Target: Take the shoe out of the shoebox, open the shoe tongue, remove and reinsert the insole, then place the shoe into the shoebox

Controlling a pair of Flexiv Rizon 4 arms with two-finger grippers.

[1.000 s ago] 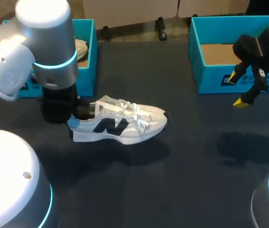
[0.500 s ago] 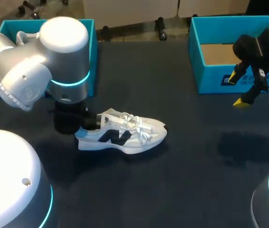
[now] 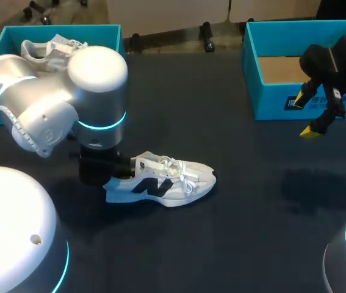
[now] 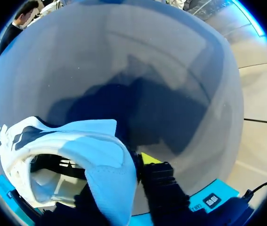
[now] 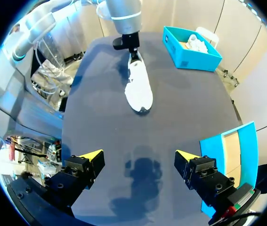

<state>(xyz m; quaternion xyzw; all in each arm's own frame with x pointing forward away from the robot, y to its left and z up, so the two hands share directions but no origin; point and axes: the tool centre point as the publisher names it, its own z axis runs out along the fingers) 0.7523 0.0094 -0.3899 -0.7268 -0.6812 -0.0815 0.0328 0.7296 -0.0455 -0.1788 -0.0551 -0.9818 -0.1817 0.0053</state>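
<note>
The left arm (image 3: 93,91) was brought in from the left side of the worktop (image 3: 234,232), with its thick wrist section held upright directly over the heel of the shoe (image 3: 160,180). The left end effector (image 3: 121,174) was largely hidden under that wrist in the head view. In the left wrist view the left end effector (image 4: 124,181) was seen clamped on the shoe (image 4: 76,150) at its pale blue heel tab, one yellow-tipped finger (image 4: 149,159) pressed against the outside of the heel and the other dark finger set inside the collar.

The shoe was stood upright on its sole on the worktop, left of the middle, with the toe pointed towards the robot's right and the laces tied.

The right arm (image 3: 325,61) was held above the worktop at the right side, just in front of the right shoebox (image 3: 270,101), whose cardboard floor was seen bare. The right end effector (image 3: 307,116) was tilted downward with its fingers spread wide and nothing between them. From the right wrist view the right end effector (image 5: 139,157) was aimed across the dark worktop, well apart from the shoe (image 5: 138,87).

A second shoe (image 3: 50,49) was lying in the left shoebox (image 3: 115,36) at the far left corner.
</note>
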